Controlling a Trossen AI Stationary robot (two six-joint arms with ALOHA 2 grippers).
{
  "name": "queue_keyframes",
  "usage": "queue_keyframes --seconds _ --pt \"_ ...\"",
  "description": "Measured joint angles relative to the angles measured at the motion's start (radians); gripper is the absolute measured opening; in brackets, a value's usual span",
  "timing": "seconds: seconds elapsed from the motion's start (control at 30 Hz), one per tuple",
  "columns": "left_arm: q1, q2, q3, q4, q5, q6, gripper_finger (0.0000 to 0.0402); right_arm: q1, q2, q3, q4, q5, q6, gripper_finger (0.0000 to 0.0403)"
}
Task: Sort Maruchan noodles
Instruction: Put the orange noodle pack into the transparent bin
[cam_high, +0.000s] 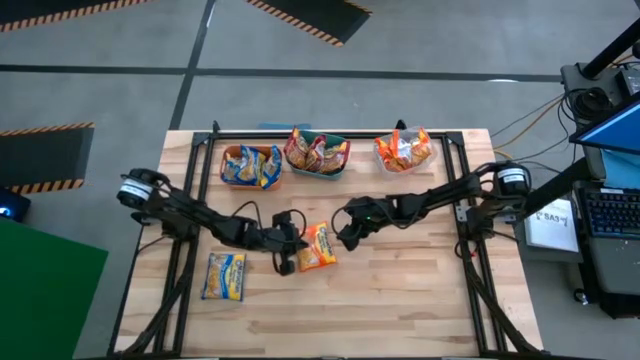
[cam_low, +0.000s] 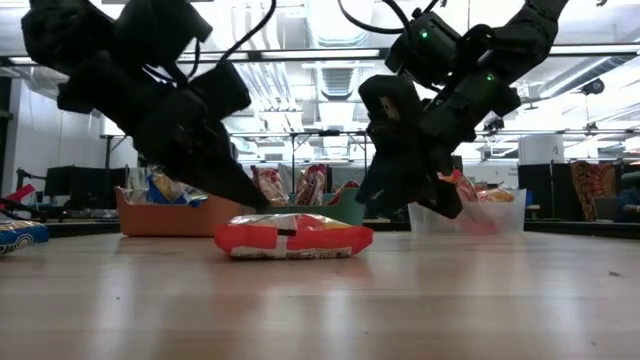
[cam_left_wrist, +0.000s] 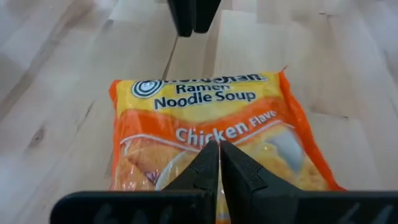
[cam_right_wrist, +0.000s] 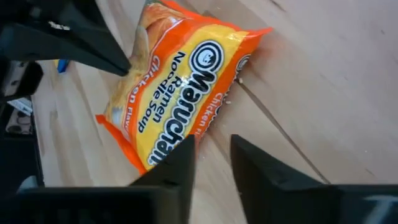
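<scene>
at mid-table, i see an orange chicken packet (cam_high: 318, 247) lying flat on the wooden table (cam_high: 400, 300), with both grippers closing it in from opposite sides. my left gripper (cam_high: 288, 250) sits against the packet's edge farthest from the right arm, its fingers (cam_left_wrist: 205, 171) pressed together and their tips resting over the wrapper; they clamp nothing. my right gripper (cam_high: 347, 232) hovers just beside the packet's opposite edge, raised off the wood in the low view, its fingers (cam_right_wrist: 180, 165) a little apart with bare table showing between them and nothing held. a blue-and-yellow packet (cam_high: 225, 276) lies alone on the table beyond the left gripper, away from the orange chicken packet and nearer the front edge. behind the orange chicken packet, along the table's far edge, three bins stand in a row: an orange bin (cam_high: 251, 166) with blue-and-yellow packets, a green bin (cam_high: 317, 154) with maroon-pink ones, and a clear bin (cam_high: 405, 150) with orange-red ones.
</scene>
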Motion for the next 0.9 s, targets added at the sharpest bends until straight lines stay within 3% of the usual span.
queue_keyframes --seconds 0.23,0.47,0.63,0.9 --pt "-0.041 -0.085 -0.009 -0.083 0.01 -0.003 0.0 0.003 0.018 0.019 0.008 0.001 -0.012 0.021" --pt "-0.073 -0.101 -0.021 -0.088 0.02 -0.04 0.0 0.018 0.018 0.025 0.014 0.023 -0.063 0.0292" --pt "-0.077 -0.084 -0.022 -0.088 0.02 -0.073 0.0 0.04 0.02 0.024 0.043 0.088 -0.131 0.0318" --pt "-0.077 -0.071 -0.022 -0.077 0.018 -0.086 0.0 0.06 0.02 0.027 0.061 0.124 -0.163 0.0313"
